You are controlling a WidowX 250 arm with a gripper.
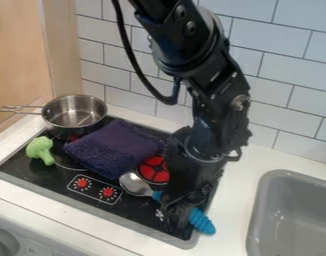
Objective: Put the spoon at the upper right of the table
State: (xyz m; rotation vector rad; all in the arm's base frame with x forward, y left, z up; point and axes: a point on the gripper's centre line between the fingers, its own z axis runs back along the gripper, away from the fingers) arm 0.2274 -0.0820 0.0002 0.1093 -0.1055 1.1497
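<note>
The gripper (176, 209) hangs low over the front right part of the black stovetop, directly above the middle of the spoon's handle. The spoon (202, 222) has a metal bowl and a blue handle. Its bowl lies left of the gripper near the red burner mark, and the end of its handle comes out on the right, over the stove's right edge. The gripper hides the middle of the handle, and whether it holds the spoon cannot be told.
A dark purple cloth (115, 147) lies folded on the stovetop (79, 202). Left of it is a green toy broccoli (40, 150). A metal pot (75, 116) stands at the back left. White counter (240, 172) separates the stove from a grey sink (296, 210). A tiled wall rises behind.
</note>
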